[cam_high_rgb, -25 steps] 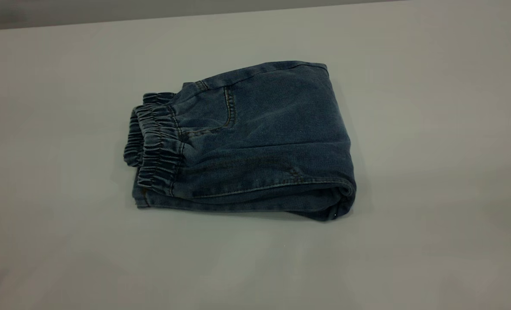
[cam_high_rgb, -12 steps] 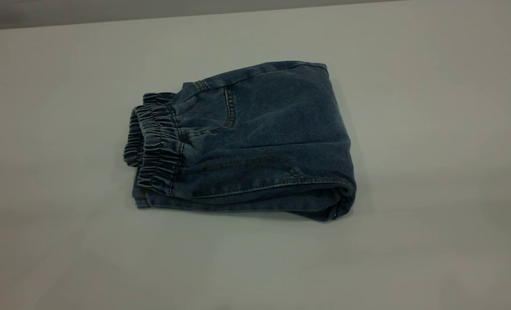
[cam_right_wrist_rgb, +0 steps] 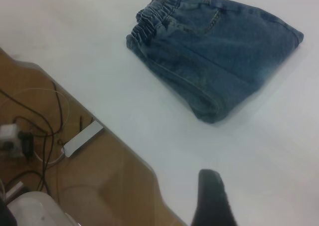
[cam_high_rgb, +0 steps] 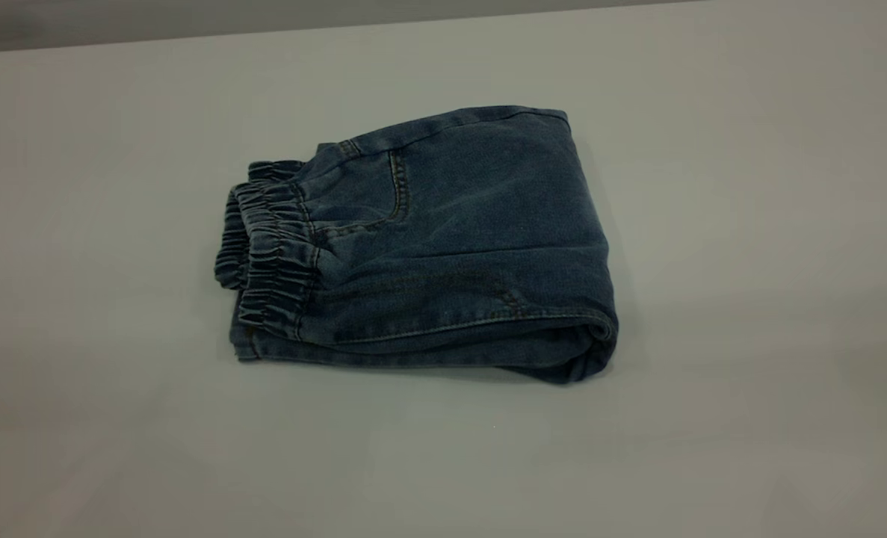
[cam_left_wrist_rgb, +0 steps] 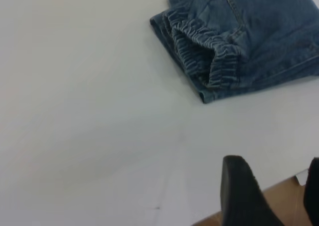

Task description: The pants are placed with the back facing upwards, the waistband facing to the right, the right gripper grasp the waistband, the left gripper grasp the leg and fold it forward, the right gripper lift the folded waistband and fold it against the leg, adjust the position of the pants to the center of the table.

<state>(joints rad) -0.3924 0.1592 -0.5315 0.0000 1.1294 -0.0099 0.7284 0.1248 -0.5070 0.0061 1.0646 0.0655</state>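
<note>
- My left pincer (cam_left_wrist_rgb: 271, 196) hangs over the worktop's edge, well apart from the pants; its two dark fingers (cam_left_wrist_rgb: 241, 191) stand apart with a clear gap between them and nothing held.
- My right pincer (cam_right_wrist_rgb: 214, 198) is also back at the edge, well apart from the pants. Only one dark finger shows, so I cannot tell how far it is open; nothing hangs from it.
- Below that edge, away from the pants, the wooden floor (cam_right_wrist_rgb: 114, 181) carries cables (cam_right_wrist_rgb: 35, 116) and a small white box (cam_right_wrist_rgb: 82, 137).
- The pale worktop (cam_high_rgb: 749, 224) spreads bare around the pants.
- The pants (cam_high_rgb: 443, 239) lie folded into a thick blue denim bundle near the worktop's middle, touched by neither pincer.
- Their gathered elastic waistband (cam_high_rgb: 267, 250) lies on top at the bundle's left end; the rounded fold (cam_high_rgb: 596, 336) is at the opposite end.
</note>
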